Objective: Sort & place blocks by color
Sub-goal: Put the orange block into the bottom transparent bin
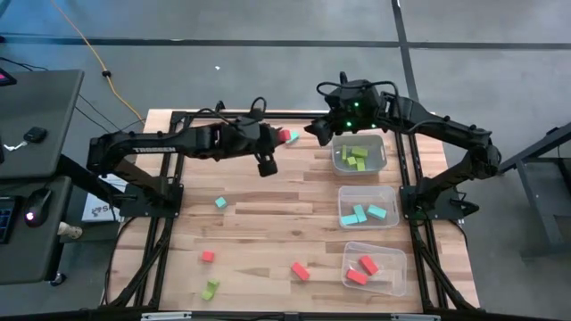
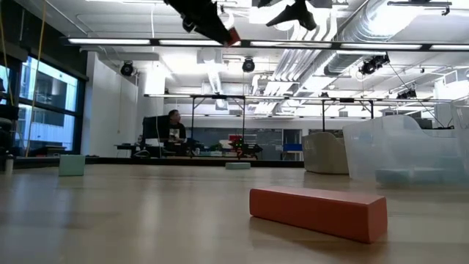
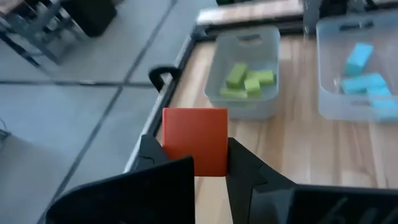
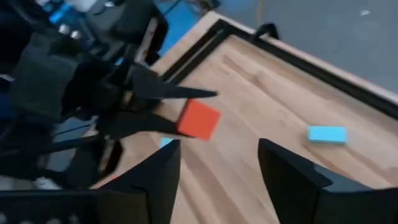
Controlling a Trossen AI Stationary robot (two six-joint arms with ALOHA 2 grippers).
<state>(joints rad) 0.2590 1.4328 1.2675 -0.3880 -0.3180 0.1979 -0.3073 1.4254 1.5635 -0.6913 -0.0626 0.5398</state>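
Your left gripper is up in the air over the far middle of the table. Its two fingers pinch a red-orange cube by its sides, and the cube pokes out past the tips. It looks square, so no side is longer than the others.

Your right gripper hangs just to the right of the cube, very near it. Its fingers are spread wide and hold nothing. The cube sits out in front of the gap between them, not yet inside it.

This looks like a hand-over, or you may carry the cube yourself. Here is what matters: the red bin is at the near right, well away from the cube. The right arm is on that side, so it is the closer one to that bin. The green bin is just right of both grippers, and the blue bin sits between the other two.

If you pass the cube, I think the right fingers should close on the sides that are free.

More blocks wait on the table: a blue cube, a small red block, a red bar and a green block.
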